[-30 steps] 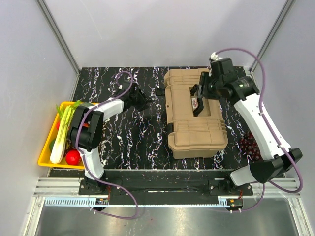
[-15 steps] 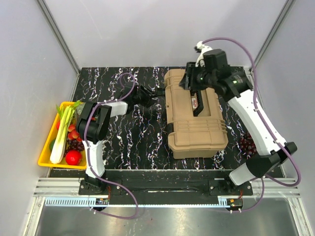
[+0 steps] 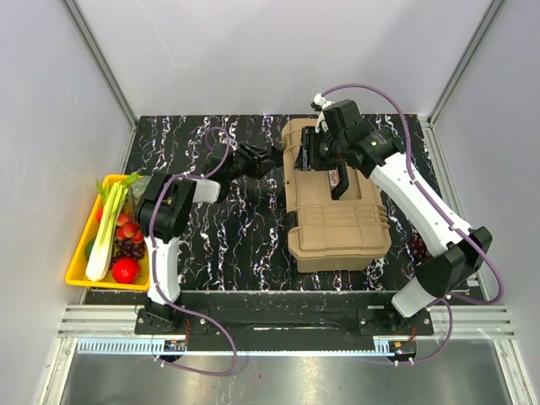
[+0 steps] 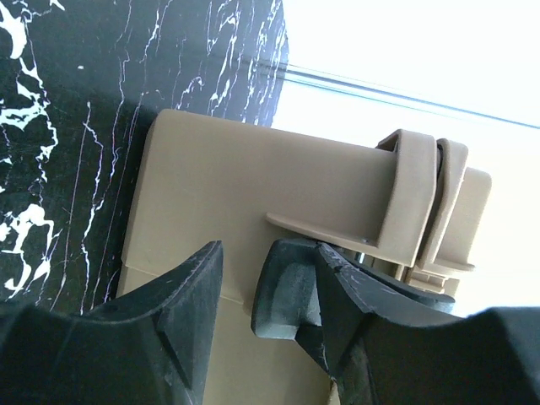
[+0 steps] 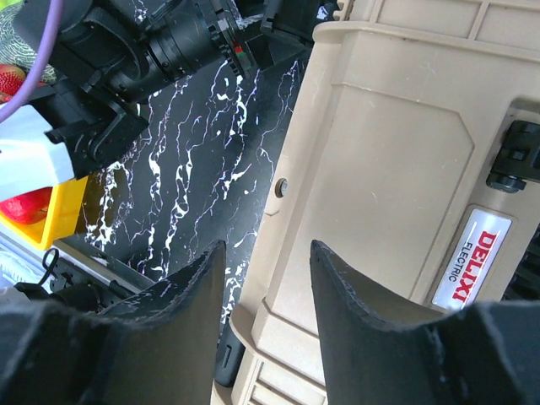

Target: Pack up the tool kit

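Black white-veined marble tabletop (image 3: 228, 245) sits between pale grey walls (image 3: 253, 51) under bright light.

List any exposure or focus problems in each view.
Left wrist view: the background beyond the toolbox is blown out white, and the near left fingers are dark. Right wrist view: the label is sharp, the right fingers shadowed. Top external view: evenly lit, sharp.

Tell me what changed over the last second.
The left gripper reached right to the side latch of the toolbox. The right gripper swung left from above the handle to the toolbox's left edge. Nothing was gripped. The toolbox stayed closed and unmoved.
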Action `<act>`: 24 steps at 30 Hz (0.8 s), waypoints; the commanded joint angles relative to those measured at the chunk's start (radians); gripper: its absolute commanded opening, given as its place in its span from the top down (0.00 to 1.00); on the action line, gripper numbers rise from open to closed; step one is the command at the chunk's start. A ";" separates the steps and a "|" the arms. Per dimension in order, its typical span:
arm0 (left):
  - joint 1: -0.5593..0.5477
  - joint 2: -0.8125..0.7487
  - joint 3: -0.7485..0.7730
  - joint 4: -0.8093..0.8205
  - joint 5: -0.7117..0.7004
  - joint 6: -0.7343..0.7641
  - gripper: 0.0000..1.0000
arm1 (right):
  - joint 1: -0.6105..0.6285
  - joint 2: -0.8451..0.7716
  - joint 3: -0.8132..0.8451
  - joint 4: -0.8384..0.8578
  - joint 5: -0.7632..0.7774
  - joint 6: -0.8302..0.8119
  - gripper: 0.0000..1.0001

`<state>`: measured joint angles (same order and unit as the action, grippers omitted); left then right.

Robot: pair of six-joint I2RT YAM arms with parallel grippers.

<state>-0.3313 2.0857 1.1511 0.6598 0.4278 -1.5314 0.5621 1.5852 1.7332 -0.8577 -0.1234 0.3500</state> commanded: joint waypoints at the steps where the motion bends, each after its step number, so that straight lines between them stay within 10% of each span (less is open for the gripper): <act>1: -0.011 0.020 -0.014 0.196 0.039 -0.104 0.49 | 0.002 0.002 0.005 0.040 0.014 0.010 0.50; 24: -0.028 -0.088 -0.120 0.345 0.002 -0.205 0.60 | 0.002 0.013 0.000 0.020 0.071 0.023 0.51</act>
<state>-0.3527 2.1014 1.0359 0.9039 0.4374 -1.7401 0.5621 1.5932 1.7329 -0.8577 -0.0864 0.3645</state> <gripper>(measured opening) 0.413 0.495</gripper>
